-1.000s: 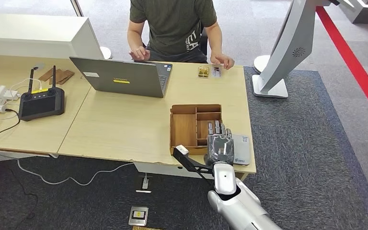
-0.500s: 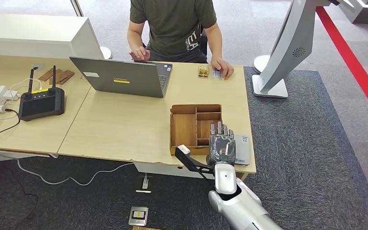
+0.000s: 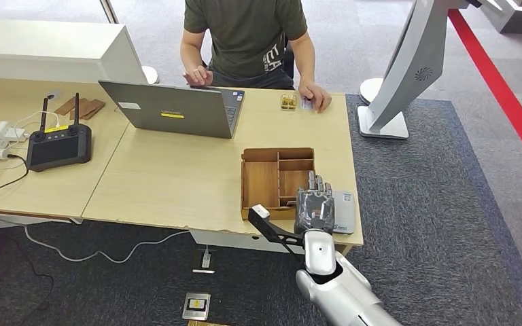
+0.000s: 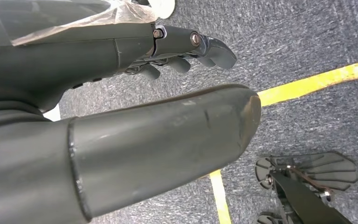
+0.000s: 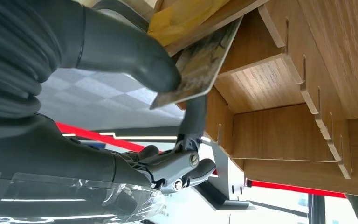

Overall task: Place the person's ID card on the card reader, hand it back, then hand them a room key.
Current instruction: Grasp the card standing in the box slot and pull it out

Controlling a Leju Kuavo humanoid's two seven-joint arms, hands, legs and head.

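The right hand [image 3: 315, 207] pinches a card [image 5: 200, 65] just by the wooden box [image 3: 272, 178]. The left hand [image 4: 121, 107] holds nothing, fingers apart.

A light wood-grain desk [image 3: 177, 183] is carrying a darker brown wooden organiser tray [image 3: 262, 182], a grey laptop [image 3: 170, 109] bearing a yellow sticker, a black controller [image 3: 59, 146] with a yellow label, and a white-grey card reader [image 3: 343, 210]. The right hand [image 3: 315, 209], dark grey on a silver arm, is showing against the tray, its thumb pressing a worn, mottled yellowish card [image 5: 200, 65]. The person [image 3: 245, 34] is wearing an olive-green shirt with pale lettering, and the dark grey speckled carpet [image 3: 448, 204] is showing a red stripe, with yellow lines beneath the dark grey left hand [image 4: 121, 116].
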